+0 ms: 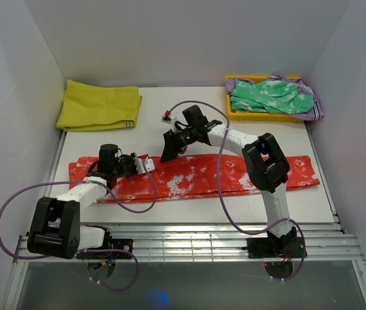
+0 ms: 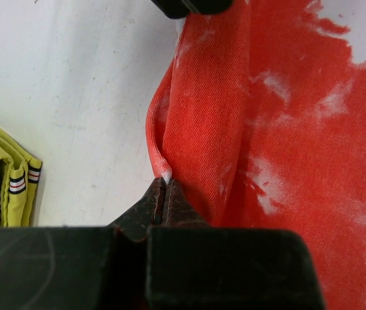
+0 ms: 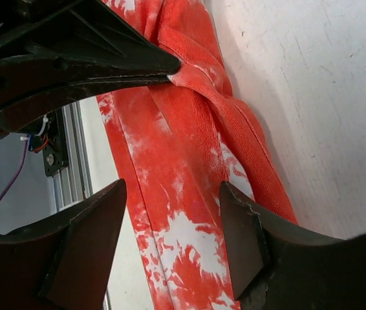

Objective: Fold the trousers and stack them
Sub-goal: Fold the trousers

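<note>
Red-orange, white-blotched fabric trousers (image 1: 196, 175) lie stretched across mid-frame on the white bench (image 1: 312, 139).
Left end effector (image 2: 165, 188) pinches their upper edge, clamped tight; right end effector (image 3: 173, 187) hovers just beside it, jaws apart over the cloth.

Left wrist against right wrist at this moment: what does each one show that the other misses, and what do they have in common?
Only the left wrist view shows the folded yellow cloth, lying at its left edge.

Only the right wrist view shows the right gripper open, its fingers apart above the fabric, and the metal rail at the table's near edge.

Both show the red-orange trousers on the white table, with the left gripper shut on their folded edge.
</note>
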{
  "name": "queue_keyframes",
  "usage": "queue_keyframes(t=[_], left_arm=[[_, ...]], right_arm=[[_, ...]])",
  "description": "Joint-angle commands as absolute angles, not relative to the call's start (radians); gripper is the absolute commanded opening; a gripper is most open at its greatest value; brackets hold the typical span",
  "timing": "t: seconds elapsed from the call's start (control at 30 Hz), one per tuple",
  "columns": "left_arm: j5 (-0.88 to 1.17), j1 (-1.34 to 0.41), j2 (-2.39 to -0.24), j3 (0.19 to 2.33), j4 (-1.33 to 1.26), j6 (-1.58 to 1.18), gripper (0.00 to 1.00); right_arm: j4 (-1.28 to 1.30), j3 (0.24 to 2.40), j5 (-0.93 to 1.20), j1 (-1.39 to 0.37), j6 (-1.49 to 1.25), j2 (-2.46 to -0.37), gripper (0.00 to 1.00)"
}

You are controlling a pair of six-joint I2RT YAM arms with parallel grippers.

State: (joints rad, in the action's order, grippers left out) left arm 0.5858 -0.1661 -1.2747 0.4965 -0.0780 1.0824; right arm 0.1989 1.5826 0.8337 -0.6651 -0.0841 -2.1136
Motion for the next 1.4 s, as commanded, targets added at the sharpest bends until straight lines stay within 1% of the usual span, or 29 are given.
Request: queue_keyframes(t=[0.0,0.1,0.17,0.23,0.27,0.3,0.33,0.47,0.57,0.6,0.63,0.7,0.73,0.77,0.9,1.0,1.13,1.23,1.3,1.37], left_arm=[[0.574,-0.166,-1.243,0.480,-0.140,1.057,0.00],[0.584,-0.166,-1.227,0.480,-0.140,1.055,0.00],[0.589,-0.167,-1.224,0.483,-0.130,1.054,0.00],[0.591,-0.166,-1.224,0.489,-0.126,1.040,0.00],[0.594,-0.166,-1.223,0.494,-0.118,1.040,0.00],[0.595,-0.166,-1.224,0.494,-0.117,1.039,0.00],[0.594,-0.166,-1.220,0.498,-0.111,1.032,0.00],[0.603,-0.167,-1.220,0.526,-0.063,1.025,0.00],[0.633,-0.166,-1.226,0.566,0.024,1.029,0.00],[0.643,-0.166,-1.224,0.569,0.044,1.037,0.00],[0.649,-0.166,-1.218,0.563,0.048,1.045,0.00],[0.647,-0.166,-1.210,0.555,0.037,1.051,0.00],[0.649,-0.166,-1.209,0.554,0.038,1.054,0.00],[0.650,-0.166,-1.209,0.552,0.041,1.058,0.00],[0.652,-0.166,-1.207,0.549,0.041,1.075,0.00],[0.652,-0.166,-1.201,0.549,0.038,1.084,0.00],[0.647,-0.166,-1.184,0.540,0.029,1.095,0.00],[0.646,-0.166,-1.177,0.537,0.029,1.098,0.00],[0.646,-0.166,-1.174,0.532,0.031,1.103,0.00],[0.646,-0.166,-1.172,0.529,0.031,1.108,0.00]], right_arm=[[0.156,1.582,0.827,-0.678,-0.104,-2.141,0.66],[0.149,1.523,0.801,-0.678,-0.048,-2.122,0.62],[0.159,1.496,0.789,-0.684,-0.008,-2.109,0.54],[0.179,1.482,0.769,-0.696,0.070,-2.094,0.51],[0.184,1.467,0.756,-0.701,0.090,-2.089,0.40],[0.186,1.457,0.749,-0.706,0.106,-2.085,0.35],[0.180,1.438,0.727,-0.713,0.132,-2.073,0.24],[0.141,1.391,0.672,-0.738,0.192,-2.031,0.08],[0.153,1.371,0.632,-0.758,0.227,-2.023,0.08],[0.155,1.374,0.632,-0.759,0.229,-2.020,0.09],[0.143,1.370,0.621,-0.758,0.222,-1.991,0.19],[0.086,1.349,0.624,-0.755,0.213,-1.945,0.32],[0.065,1.345,0.623,-0.752,0.207,-1.903,0.43],[0.058,1.351,0.620,-0.752,0.210,-1.888,0.58],[0.107,1.407,0.583,-0.746,0.296,-1.879,0.75],[0.121,1.427,0.572,-0.724,0.357,-1.911,0.82],[0.149,1.476,0.598,-0.704,0.406,-1.994,0.84],[0.169,1.519,0.627,-0.704,0.437,-2.048,0.83],[0.169,1.545,0.640,-0.706,0.439,-2.081,0.81],[0.173,1.558,0.650,-0.706,0.439,-2.095,0.76]])
